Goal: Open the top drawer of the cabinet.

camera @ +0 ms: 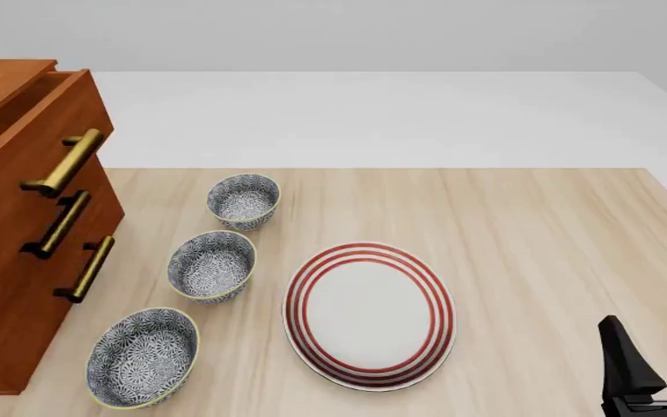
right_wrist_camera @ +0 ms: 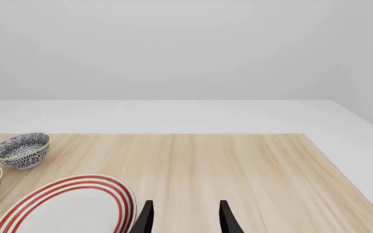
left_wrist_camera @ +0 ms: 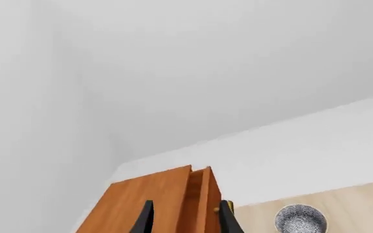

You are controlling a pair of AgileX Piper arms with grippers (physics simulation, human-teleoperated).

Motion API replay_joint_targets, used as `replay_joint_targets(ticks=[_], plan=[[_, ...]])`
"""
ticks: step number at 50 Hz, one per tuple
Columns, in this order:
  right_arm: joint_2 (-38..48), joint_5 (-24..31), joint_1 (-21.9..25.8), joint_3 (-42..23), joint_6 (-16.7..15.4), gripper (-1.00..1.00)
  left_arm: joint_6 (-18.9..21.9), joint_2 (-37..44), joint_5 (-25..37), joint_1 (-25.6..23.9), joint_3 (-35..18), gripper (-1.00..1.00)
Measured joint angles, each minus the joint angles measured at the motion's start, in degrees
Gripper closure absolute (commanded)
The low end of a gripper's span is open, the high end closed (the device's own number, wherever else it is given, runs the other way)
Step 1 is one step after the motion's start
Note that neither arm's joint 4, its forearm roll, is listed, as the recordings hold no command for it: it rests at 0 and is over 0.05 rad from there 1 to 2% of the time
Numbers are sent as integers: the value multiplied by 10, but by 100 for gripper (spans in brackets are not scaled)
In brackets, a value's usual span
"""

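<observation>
Front view shows the cabinet (camera: 9, 261) at the left edge, its top drawer (camera: 35, 122) pulled slightly out (brass handle (camera: 67, 162) showing). At lower right, the right gripper (camera: 658, 352) hovers with fingers spread beside the red-striped plate (camera: 368, 314). Left gripper (left_wrist_camera: 185, 218), seen only from its wrist, is spread before the cabinet's top.

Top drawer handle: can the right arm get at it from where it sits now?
Probably not easily. The right gripper sits open at the table's near right corner, while the top drawer and its brass handle are at the far left, with the striped plate and three bowls in between.
</observation>
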Motion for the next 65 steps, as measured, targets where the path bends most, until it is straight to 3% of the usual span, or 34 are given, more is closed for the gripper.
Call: replay_joint_targets(ticks=[15, 25, 35, 65], plan=[[0, 0, 0, 0, 0, -100, -125, 56, 94, 29, -93, -100], [0, 0, 0, 0, 0, -100, -182, 93, 127, 38, -117, -100], [0, 0, 0, 0, 0, -100, -208, 122, 132, 44, -107, -100], [0, 0, 0, 0, 0, -100, -229, 192, 116, 41, -83, -100]])
